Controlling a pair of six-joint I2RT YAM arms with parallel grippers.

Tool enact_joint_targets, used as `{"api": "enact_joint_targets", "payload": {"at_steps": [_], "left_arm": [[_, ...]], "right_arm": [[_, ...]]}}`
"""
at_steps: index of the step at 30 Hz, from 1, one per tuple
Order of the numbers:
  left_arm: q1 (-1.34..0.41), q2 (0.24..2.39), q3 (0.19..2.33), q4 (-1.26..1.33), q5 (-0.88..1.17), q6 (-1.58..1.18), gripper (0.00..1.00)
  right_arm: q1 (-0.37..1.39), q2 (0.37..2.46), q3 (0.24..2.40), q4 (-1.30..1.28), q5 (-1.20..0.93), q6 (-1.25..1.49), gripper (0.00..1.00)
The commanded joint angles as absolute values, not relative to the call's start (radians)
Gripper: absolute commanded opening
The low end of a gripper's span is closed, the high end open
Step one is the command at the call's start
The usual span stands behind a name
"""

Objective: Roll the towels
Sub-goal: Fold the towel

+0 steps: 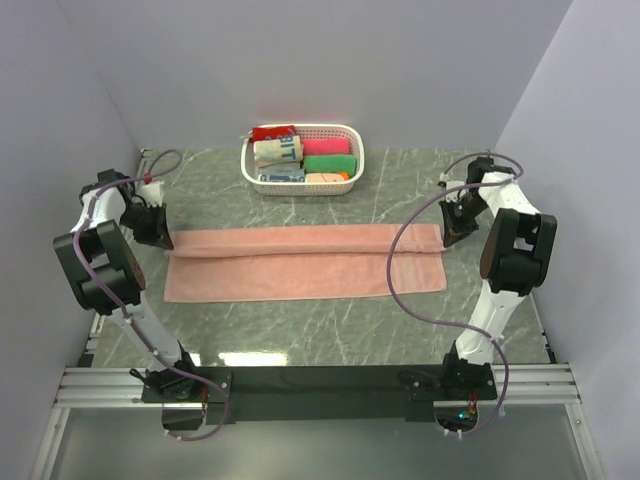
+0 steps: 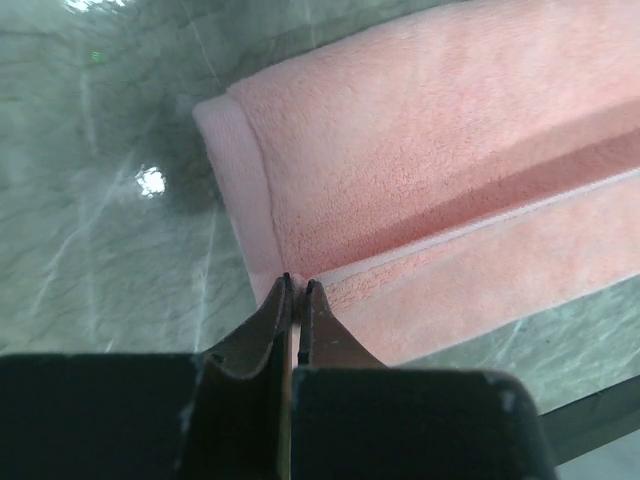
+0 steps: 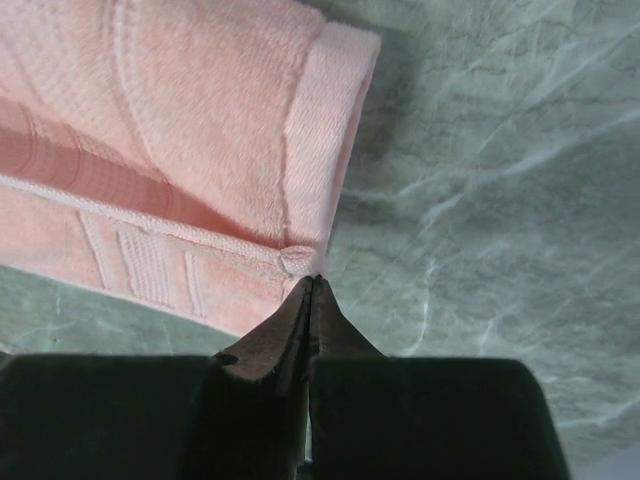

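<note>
Now, left gripper (image 2: 297, 285) pinched almost closed on the left corner of the salmon towel (image 1: 300, 275), right gripper (image 3: 312, 280) clamped tight on its far-end corner. Towel lies folded lengthwise across the counter (image 1: 300, 335); judging by that, no rolling has begun yet.

White basket (image 1: 300, 188) of rolled cloths (image 1: 327, 163) on marble worktop (image 1: 300, 325)
Beyond and midway between left claw (image 1: 165, 238) and right claw (image 1: 448, 238).

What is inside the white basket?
The white basket holds a red bundle, a cream cloth with blue letters, a magenta bundle and a green bundle, among others; its floor is covered.
</note>
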State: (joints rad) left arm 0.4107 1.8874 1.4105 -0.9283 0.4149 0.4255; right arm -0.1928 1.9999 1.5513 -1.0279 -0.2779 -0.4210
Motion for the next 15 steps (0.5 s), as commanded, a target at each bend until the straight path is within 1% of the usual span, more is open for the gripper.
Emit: {"api": "enact_joint_targets", "payload": {"at_steps": [1,4,8,12,15], "left_arm": [[0.423,1.781,1.486,-1.009,0.387,0.475,0.01],[0.428,1.753,1.468,-1.031,0.324,0.52,0.0],[0.462,1.73,1.456,-1.097,0.296,0.577,0.0],[0.488,1.703,1.441,-1.149,0.301,0.636,0.0],[0.485,1.684,1.365,-1.126,0.288,0.638,0.0]], "right_arm": [[-0.209,1.904,1.594,-1.089,-0.224,-0.463,0.0],[-0.212,1.878,1.556,-1.08,-0.184,-0.483,0.0],[-0.213,1.847,1.481,-1.075,-0.115,-0.512,0.0],[-0.213,1.832,1.437,-1.086,-0.109,-0.528,0.0],[-0.209,1.858,1.398,-1.074,-0.123,-0.511,0.0]]}}
